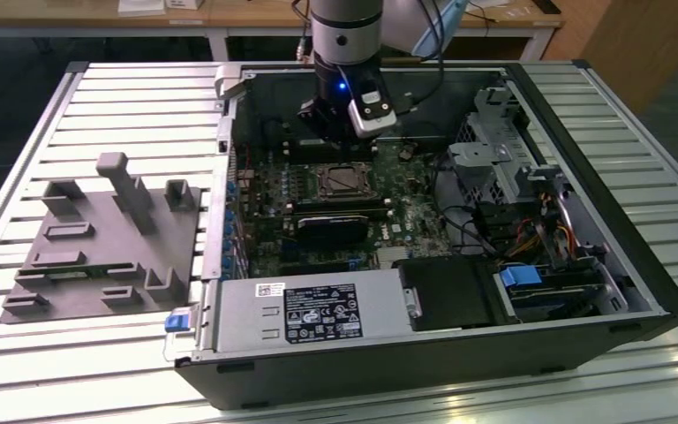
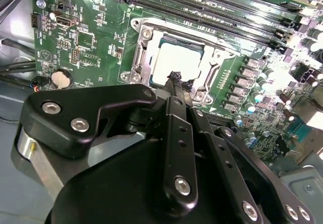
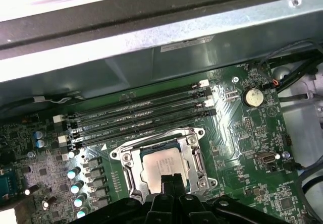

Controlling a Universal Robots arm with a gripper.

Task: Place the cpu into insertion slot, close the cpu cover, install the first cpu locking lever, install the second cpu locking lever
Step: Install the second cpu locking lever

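Looking at the first wrist view, the cpu (image 3: 162, 162) is already sitting in the insertion slot (image 3: 120, 156), flat and square, with the cpu cover (image 3: 194, 159) folded down around it like a frame, its silvery top showing through the cut-out. Same story in the second wrist view: chip (image 2: 177, 63) seated, grey cover plate (image 2: 144, 50) around it.

The gripper (image 3: 171, 179) hangs right over the near edge of the socket, fingertips drawn together into a narrow point with nothing between them. So it's closed and empty, as far as I can tell, and very close to the cover's edge; I can't say if it's actually touching.

From the exterior view, the arm (image 1: 345, 35) reaches down into the open computer case (image 1: 433, 362), the gripper (image 1: 335, 132) just behind the socket (image 1: 342, 180) on the green motherboard (image 1: 416, 190).

Handling-wise, my guess: the chip is light, rigid and fragile underneath, so hold it by opposite edges only, never pressing hard on top. The cover is thin springy sheet metal, best pushed on its frame edge. I can't make out the locking levers clearly enough to say where they stand. The memory slots (image 3: 139, 118) sit just beside the socket, so there's not much room to slip sideways.
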